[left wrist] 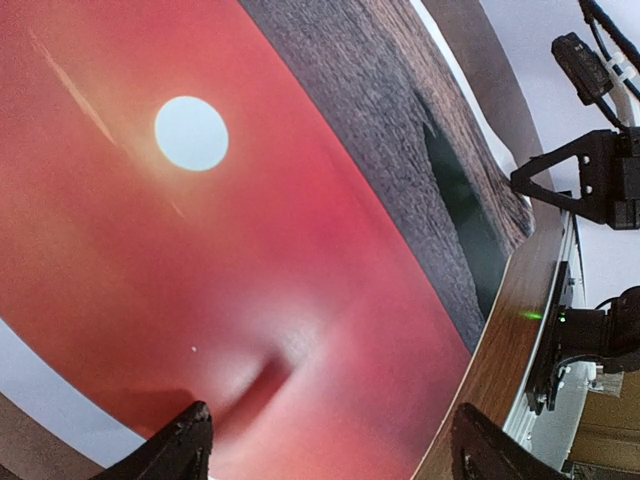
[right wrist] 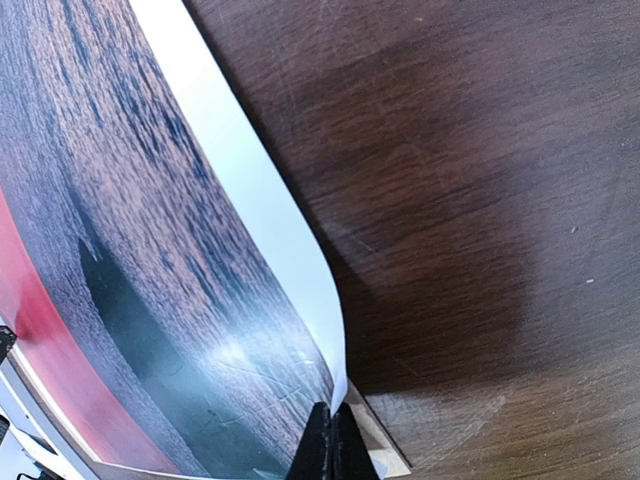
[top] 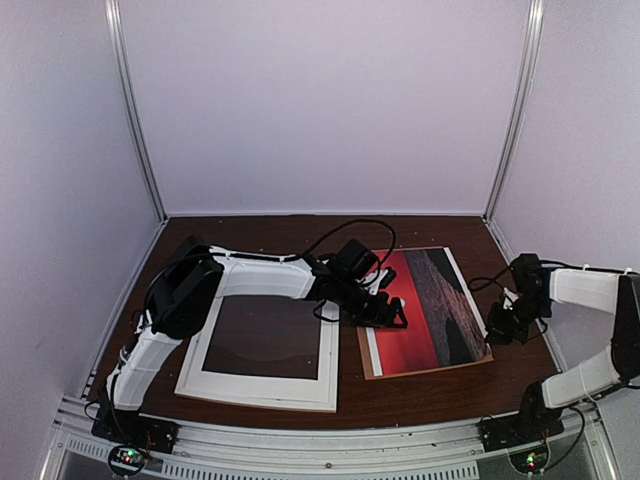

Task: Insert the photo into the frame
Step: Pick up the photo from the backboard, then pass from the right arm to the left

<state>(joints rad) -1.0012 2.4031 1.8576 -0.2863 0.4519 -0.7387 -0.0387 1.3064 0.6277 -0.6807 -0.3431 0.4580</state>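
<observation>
The photo [top: 430, 300], a red sunset sky over dark sea, lies right of centre on a brown backing board [top: 372, 370]. My left gripper [top: 392, 312] stands open just above its red part [left wrist: 300, 250], one fingertip [left wrist: 185, 440] at each side, with nothing between them. My right gripper [top: 497, 330] is shut on the photo's right white border [right wrist: 250, 200], and its tips [right wrist: 335, 440] pinch the edge, which curls up off the board. The white frame [top: 330, 360] lies flat at the front left, partly under the left arm.
Pale enclosure walls ring the dark wooden table [top: 440, 395]. A metal rail [top: 330, 445] with both arm bases runs along the near edge. The board's pale corner [right wrist: 385, 455] shows beneath the lifted photo edge. The right gripper [left wrist: 535, 183] appears at the photo's right side.
</observation>
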